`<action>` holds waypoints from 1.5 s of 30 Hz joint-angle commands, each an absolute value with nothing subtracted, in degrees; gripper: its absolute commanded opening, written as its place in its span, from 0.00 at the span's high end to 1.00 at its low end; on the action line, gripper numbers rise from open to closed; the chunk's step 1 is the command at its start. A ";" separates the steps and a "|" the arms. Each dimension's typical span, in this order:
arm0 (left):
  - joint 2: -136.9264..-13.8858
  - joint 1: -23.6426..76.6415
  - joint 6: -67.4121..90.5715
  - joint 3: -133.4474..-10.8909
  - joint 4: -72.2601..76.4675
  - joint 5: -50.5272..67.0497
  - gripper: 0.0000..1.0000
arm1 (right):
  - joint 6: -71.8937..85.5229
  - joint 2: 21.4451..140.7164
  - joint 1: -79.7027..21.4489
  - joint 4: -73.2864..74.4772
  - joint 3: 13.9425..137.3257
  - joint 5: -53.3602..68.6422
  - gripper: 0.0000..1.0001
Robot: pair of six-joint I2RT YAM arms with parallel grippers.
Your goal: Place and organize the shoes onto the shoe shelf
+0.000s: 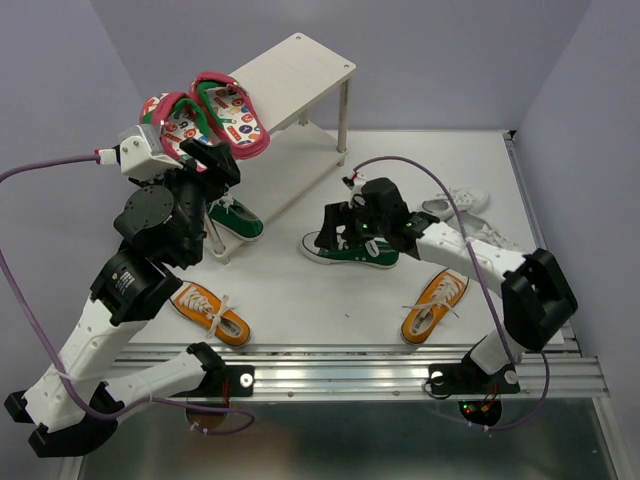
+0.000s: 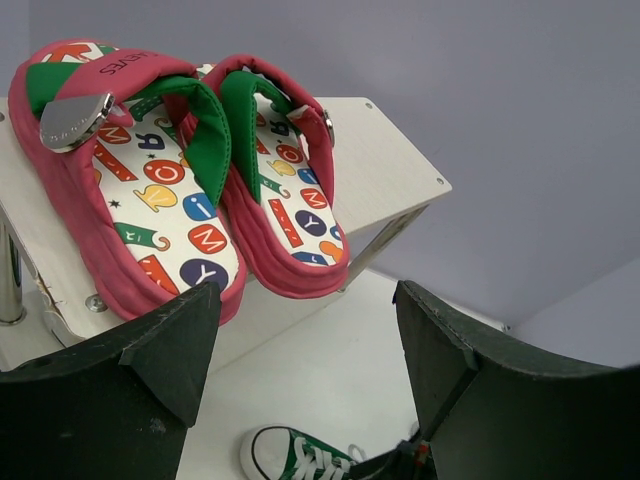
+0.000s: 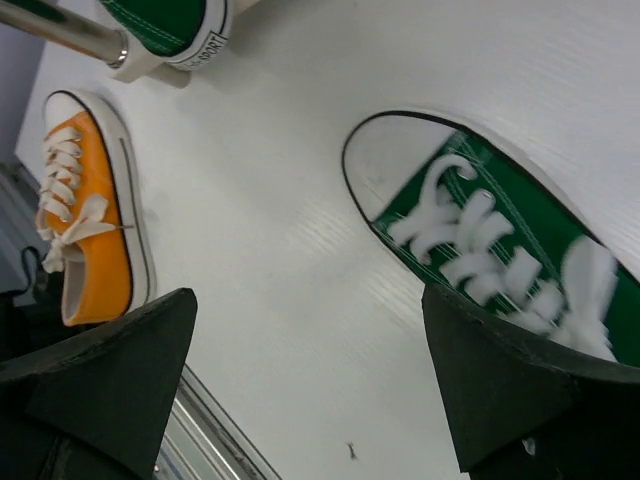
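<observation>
The pink-red flip-flops [image 1: 215, 115] lie side by side on the left end of the cream shoe shelf's [image 1: 300, 62] top board; they also show in the left wrist view [image 2: 190, 170]. My left gripper [image 1: 218, 165] is open and empty just in front of them [image 2: 310, 340]. One green sneaker [image 1: 236, 219] stands on the lower board. The other green sneaker [image 1: 350, 250] stands on the table. My right gripper [image 1: 338, 228] hangs open over its toe end; in the right wrist view [image 3: 310, 370] the sneaker [image 3: 500, 240] lies beside the right finger.
Two orange sneakers lie apart near the front edge, one left [image 1: 210, 312], one right [image 1: 435, 305]. Two white sneakers [image 1: 462, 205] lie at the right behind my right arm. The left orange sneaker [image 3: 90, 230] and a shelf leg [image 3: 70, 35] show in the right wrist view.
</observation>
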State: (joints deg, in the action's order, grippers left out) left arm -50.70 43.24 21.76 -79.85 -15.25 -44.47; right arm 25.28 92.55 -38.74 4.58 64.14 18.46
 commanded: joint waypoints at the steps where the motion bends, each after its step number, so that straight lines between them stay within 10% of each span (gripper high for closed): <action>1: -50.36 42.98 21.71 -79.89 -12.83 -45.35 0.18 | 17.14 80.10 -37.11 15.88 61.18 0.55 0.00; 45: -50.01 42.98 21.45 -79.80 -12.75 -44.47 0.18 | 21.18 87.89 -25.58 21.36 55.72 -5.45 0.18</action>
State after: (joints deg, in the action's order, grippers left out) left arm -50.50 43.24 21.74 -79.85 -15.20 -43.75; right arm 21.08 89.78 -25.85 23.22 56.21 -7.40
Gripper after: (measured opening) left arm 0.812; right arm 0.840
